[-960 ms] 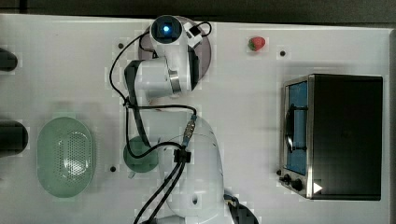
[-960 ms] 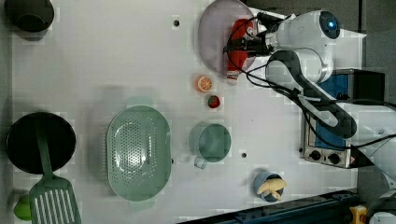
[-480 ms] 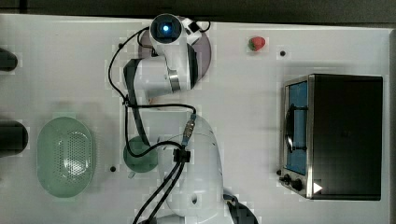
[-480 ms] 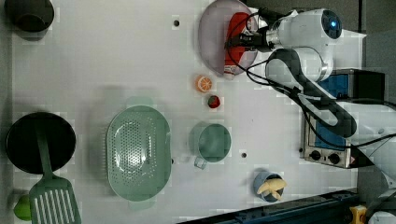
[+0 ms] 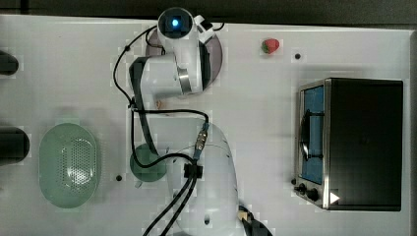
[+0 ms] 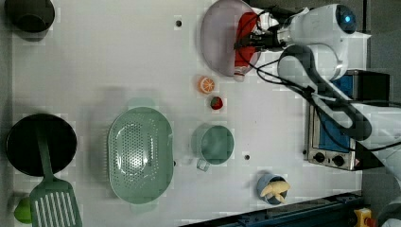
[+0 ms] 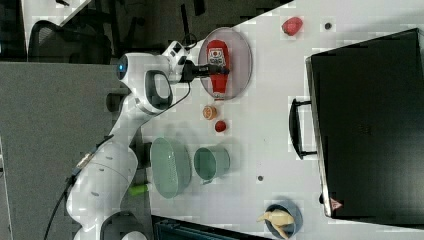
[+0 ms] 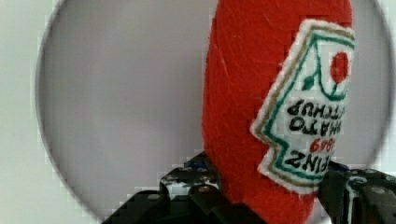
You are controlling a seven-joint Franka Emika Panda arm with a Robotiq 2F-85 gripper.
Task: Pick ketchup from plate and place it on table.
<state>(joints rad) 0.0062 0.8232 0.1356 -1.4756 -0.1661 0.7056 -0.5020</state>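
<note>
The ketchup [image 6: 245, 28], a red plush bottle with a white label, is held just above the lilac-grey plate [image 6: 217, 42] at the white table's [image 6: 118, 56] far edge. In the right view the ketchup [image 7: 217, 60] is held just above the plate [image 7: 242, 60], with my gripper [image 7: 212, 71] reaching in from the right view's left over its middle. In the wrist view the black fingers [image 8: 187, 189] press both sides of the ketchup [image 8: 247, 93], so my gripper [image 8: 266, 186] is shut on it above the plate [image 8: 116, 93]. In the top view the arm hides the bottle, and the plate [image 5: 216, 54] shows as a rim.
An orange slice [image 6: 206, 84] and a strawberry [image 6: 216, 102] lie just off the plate. A green cup [image 6: 215, 144] and green basket [image 6: 139, 155] sit mid-table. A toaster oven [image 5: 354, 142] stands at the top view's right, and another strawberry [image 5: 270, 45] lies near the plate.
The fingers have closed in onto the ketchup's sides. The wrist has shifted slightly over the plate; the bottle has risen a little with it.
</note>
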